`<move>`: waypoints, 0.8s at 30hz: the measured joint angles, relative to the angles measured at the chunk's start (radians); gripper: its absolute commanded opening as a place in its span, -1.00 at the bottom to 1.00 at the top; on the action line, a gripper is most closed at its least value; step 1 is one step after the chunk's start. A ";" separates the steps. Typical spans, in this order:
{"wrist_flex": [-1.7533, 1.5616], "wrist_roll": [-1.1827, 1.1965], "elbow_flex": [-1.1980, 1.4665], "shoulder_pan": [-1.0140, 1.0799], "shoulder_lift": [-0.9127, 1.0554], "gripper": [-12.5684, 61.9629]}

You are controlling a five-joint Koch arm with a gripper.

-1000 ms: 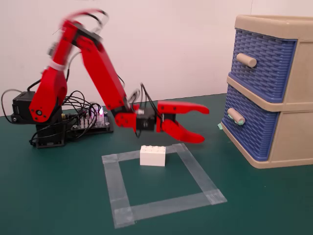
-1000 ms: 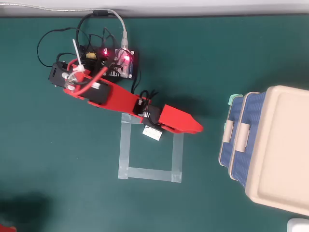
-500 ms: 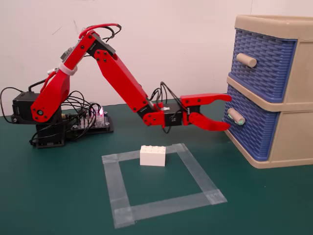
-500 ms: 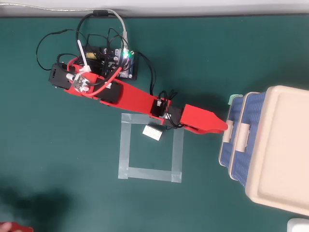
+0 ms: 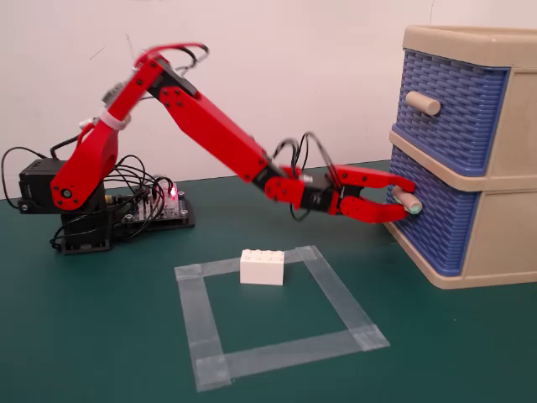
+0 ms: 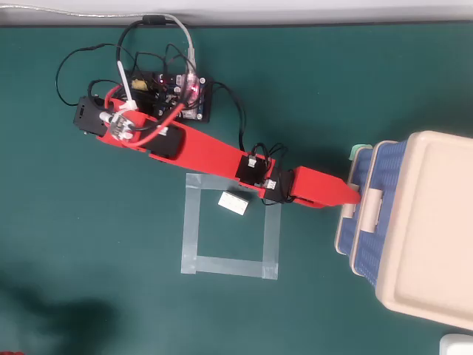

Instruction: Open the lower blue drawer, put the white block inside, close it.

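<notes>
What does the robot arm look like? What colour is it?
The arm is bright red plastic with black motors at its joints and thin black cables looping along it. Its gripper has long, pointed red fingers. A white tie wraps its upper part, and its black base has tangled wires.

The lower blue drawer (image 5: 436, 220) looks shut, its teal-tipped beige handle (image 5: 407, 201) lying between the gripper (image 5: 399, 200) jaws; the white block (image 5: 262, 267) sits upright, studs up, well to the left of the gripper
</notes>
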 measured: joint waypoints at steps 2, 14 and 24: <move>0.058 0.049 0.012 0.003 0.052 -0.88; 0.064 0.143 0.798 0.034 0.653 -0.24; 0.735 0.143 0.701 0.051 1.163 0.25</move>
